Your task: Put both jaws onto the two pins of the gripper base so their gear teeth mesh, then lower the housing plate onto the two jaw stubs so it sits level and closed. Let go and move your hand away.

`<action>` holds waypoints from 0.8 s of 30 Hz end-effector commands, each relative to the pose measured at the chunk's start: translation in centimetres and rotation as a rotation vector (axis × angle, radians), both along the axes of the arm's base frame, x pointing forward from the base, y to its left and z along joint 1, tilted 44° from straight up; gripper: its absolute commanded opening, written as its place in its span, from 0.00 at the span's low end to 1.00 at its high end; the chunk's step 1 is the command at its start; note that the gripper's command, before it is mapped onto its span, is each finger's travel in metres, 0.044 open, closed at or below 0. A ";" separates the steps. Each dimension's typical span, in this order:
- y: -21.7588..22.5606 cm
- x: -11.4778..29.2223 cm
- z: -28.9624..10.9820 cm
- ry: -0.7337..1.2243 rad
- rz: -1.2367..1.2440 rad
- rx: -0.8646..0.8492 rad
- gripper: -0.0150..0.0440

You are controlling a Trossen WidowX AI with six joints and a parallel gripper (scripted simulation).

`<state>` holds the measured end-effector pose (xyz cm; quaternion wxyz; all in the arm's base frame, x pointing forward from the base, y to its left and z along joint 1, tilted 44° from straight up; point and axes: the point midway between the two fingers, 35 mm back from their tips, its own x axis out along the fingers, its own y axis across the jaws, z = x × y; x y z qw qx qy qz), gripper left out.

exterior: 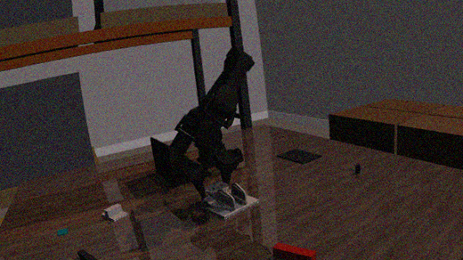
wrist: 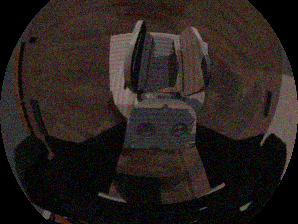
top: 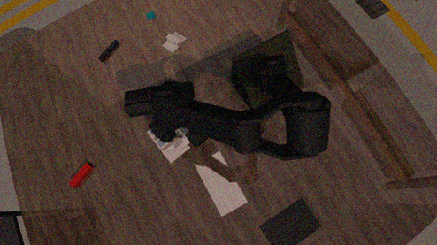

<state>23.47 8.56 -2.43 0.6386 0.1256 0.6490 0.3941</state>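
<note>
The gripper base (top: pixel 173 154) (exterior: pixel 251 202) (wrist: pixel 117 75) is a pale plate on the table. Two upright jaws (exterior: pixel 226 198) (wrist: pixel 194 65) stand on it side by side, roughly parallel with a gap between them. Whether their gear teeth mesh is hidden. My gripper (wrist: pixel 160 125) (exterior: pixel 214 188) is shut on the housing plate (wrist: pixel 162 134), a grey-blue plate with two round holes, gripped by its sides. The plate is over or just behind the near ends of the jaws in the wrist view. Its height above the stubs cannot be told. The arm hides much of it in the top view.
A red block (top: pixel 81 175) (exterior: pixel 293 254), a black bar (top: pixel 109 50) (exterior: pixel 90 258), a white part (top: pixel 173 42) (exterior: pixel 115 213) and a teal block (top: pixel 151 15) (exterior: pixel 62 231) lie around. A dark square (top: pixel 289 227) (exterior: pixel 299 155) and a white sheet (top: pixel 222 190) lie nearer the arm's side.
</note>
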 end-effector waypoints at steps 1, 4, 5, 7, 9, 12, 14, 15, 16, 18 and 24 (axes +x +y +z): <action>0.1 0.0 0.0 0.002 -0.005 0.003 0.85; 0.1 0.0 0.0 0.003 -0.006 0.003 0.85; 0.1 0.0 -0.1 0.005 -0.007 0.002 0.85; 0.2 0.0 -0.1 0.007 -0.010 0.002 0.85; 0.2 0.0 -0.2 0.008 -0.011 0.002 0.85; 0.2 0.0 -0.2 0.008 -0.011 0.002 0.85; 0.2 0.0 -0.2 0.008 -0.011 0.002 0.85; 0.2 0.0 -0.2 0.008 -0.011 0.002 0.85; 0.3 0.0 -0.2 0.009 -0.011 0.002 0.85; 0.3 -0.1 -0.3 0.009 -0.012 0.001 0.85; 0.4 -0.1 -0.3 0.010 -0.012 0.001 0.85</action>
